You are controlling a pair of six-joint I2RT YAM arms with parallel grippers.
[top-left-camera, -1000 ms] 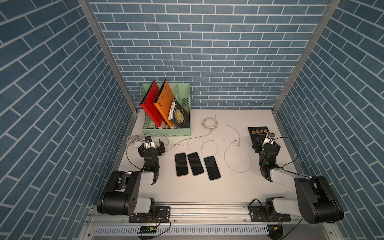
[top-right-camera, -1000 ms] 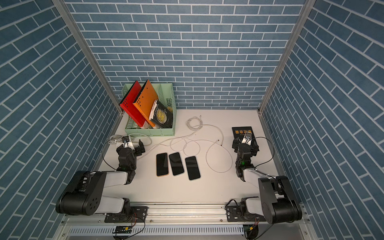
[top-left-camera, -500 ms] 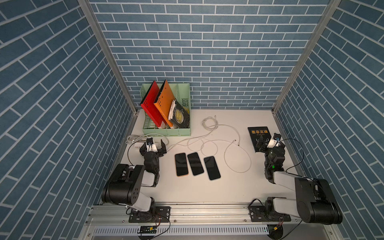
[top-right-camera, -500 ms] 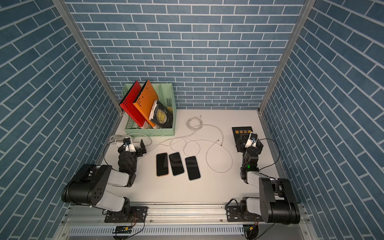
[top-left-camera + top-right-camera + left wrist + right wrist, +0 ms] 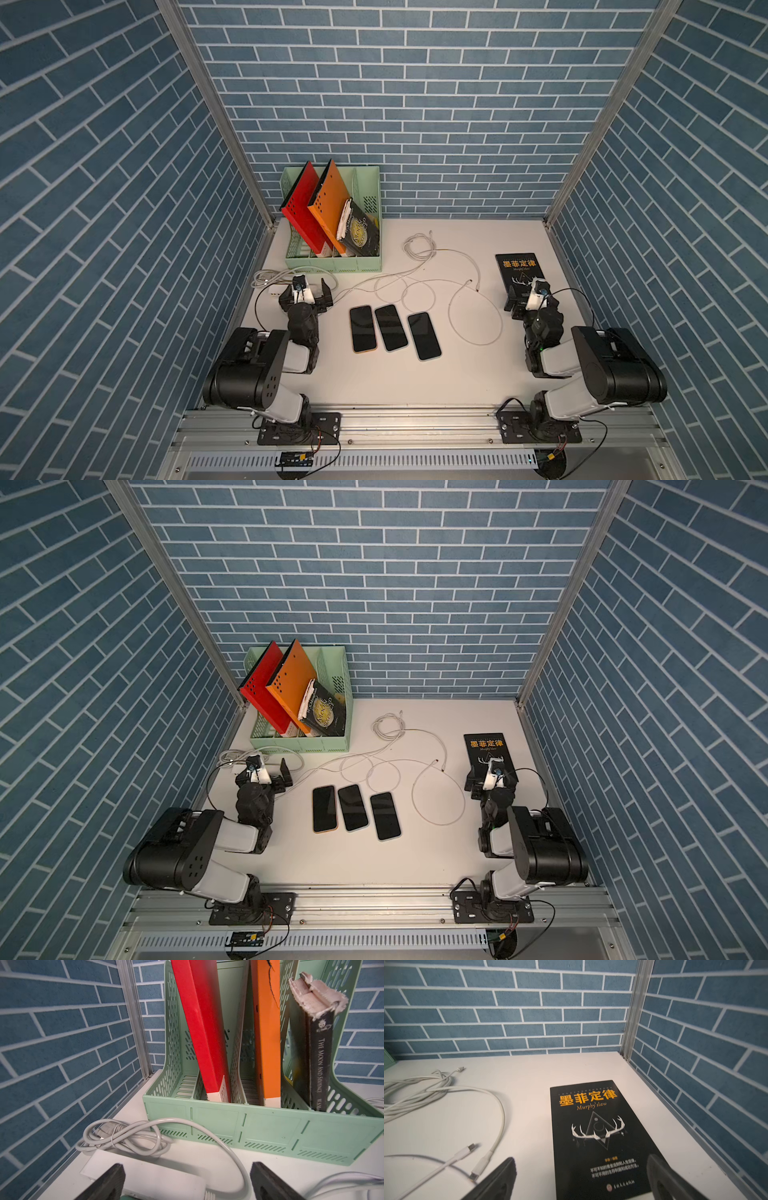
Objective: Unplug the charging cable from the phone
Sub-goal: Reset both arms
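Three phones (image 5: 390,328), cable (image 5: 503,1118) nearby; we are holding left gripper (image 5: 186,1169) and right gripper (image 5: 581,1159) wide apart, empty.

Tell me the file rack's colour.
The file rack is pale mint green; left wrist view shows it best.

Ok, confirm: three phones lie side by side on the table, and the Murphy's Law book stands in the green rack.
Wrong: the Murphy's Law book lies flat on the table, outside the green rack, as the right wrist view shows. The rest holds.

Lab test cell; brick-print walls (image 5: 415,104), aluminium frame (image 5: 415,422)
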